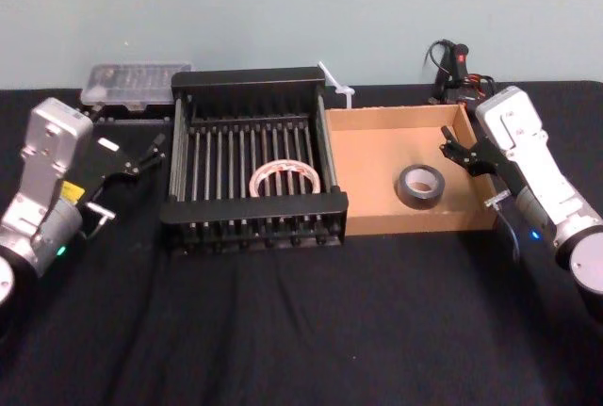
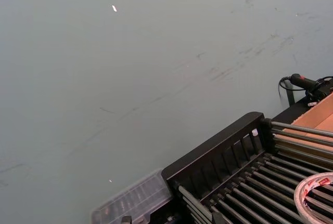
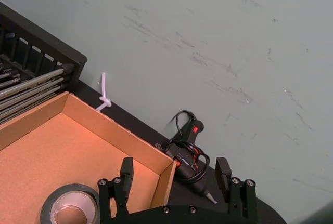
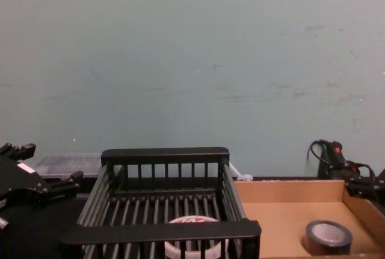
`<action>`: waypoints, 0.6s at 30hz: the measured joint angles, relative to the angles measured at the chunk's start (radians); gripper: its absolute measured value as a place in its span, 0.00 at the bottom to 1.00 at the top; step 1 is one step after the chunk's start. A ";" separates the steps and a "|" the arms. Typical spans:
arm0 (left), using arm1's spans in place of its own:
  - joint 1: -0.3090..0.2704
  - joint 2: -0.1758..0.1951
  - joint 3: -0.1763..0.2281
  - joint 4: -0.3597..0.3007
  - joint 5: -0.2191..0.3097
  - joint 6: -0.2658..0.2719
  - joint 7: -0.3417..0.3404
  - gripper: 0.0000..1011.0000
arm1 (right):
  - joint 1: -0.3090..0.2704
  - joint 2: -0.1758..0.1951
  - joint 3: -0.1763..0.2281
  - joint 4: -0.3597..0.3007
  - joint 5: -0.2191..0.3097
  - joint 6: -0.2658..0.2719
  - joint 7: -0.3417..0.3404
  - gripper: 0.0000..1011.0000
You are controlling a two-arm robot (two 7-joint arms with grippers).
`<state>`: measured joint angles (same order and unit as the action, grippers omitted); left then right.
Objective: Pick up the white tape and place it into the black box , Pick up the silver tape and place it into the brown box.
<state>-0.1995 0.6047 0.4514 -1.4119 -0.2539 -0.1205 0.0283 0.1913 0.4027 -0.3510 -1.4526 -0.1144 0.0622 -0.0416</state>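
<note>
The white tape [image 1: 285, 178] [image 2: 315, 193] [image 4: 191, 219] lies flat on the bars inside the black box [image 1: 250, 77] [image 4: 165, 155]. The silver tape [image 1: 418, 186] [image 3: 73, 188] [image 4: 328, 235] lies flat on the floor of the brown box [image 1: 367, 170] [image 3: 62, 146], towards its right side. My left gripper [image 1: 151, 154] [image 4: 45, 166] hangs open and holds nothing, just left of the black box. Over the brown box's right wall my right gripper [image 1: 448, 147] [image 3: 175, 169] stands open, above and to the right of the silver tape, with nothing in it.
A clear plastic case [image 1: 132, 81] sits behind the black box at the back left. A black glue gun with a coiled cable [image 1: 457, 72] [image 3: 187, 154] lies behind the brown box. A white zip tie [image 1: 337, 86] lies between the boxes at the back. Black cloth covers the table in front.
</note>
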 joint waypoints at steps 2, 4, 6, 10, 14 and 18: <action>0.000 0.000 0.000 0.000 0.000 0.000 0.000 0.99 | 0.000 0.001 -0.001 0.000 0.000 0.000 0.000 0.99; 0.000 0.000 0.000 0.000 0.000 0.000 0.000 0.99 | 0.000 0.001 -0.001 0.000 0.000 0.000 0.000 0.99; 0.000 0.000 0.000 0.000 0.000 0.000 0.000 0.99 | 0.000 0.001 -0.002 0.000 0.000 0.000 0.000 0.99; 0.000 0.000 0.000 0.000 0.000 0.000 0.000 0.99 | 0.001 0.002 -0.003 0.000 0.000 -0.001 0.001 0.99; 0.000 0.000 0.000 0.000 0.000 0.000 0.000 0.99 | 0.001 0.002 -0.003 0.000 0.000 -0.001 0.001 0.99; 0.000 0.000 0.000 0.000 0.000 0.000 0.000 0.99 | 0.001 0.002 -0.003 0.000 0.000 -0.001 0.001 0.99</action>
<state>-0.1995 0.6047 0.4514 -1.4120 -0.2539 -0.1205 0.0283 0.1928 0.4049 -0.3545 -1.4523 -0.1144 0.0611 -0.0410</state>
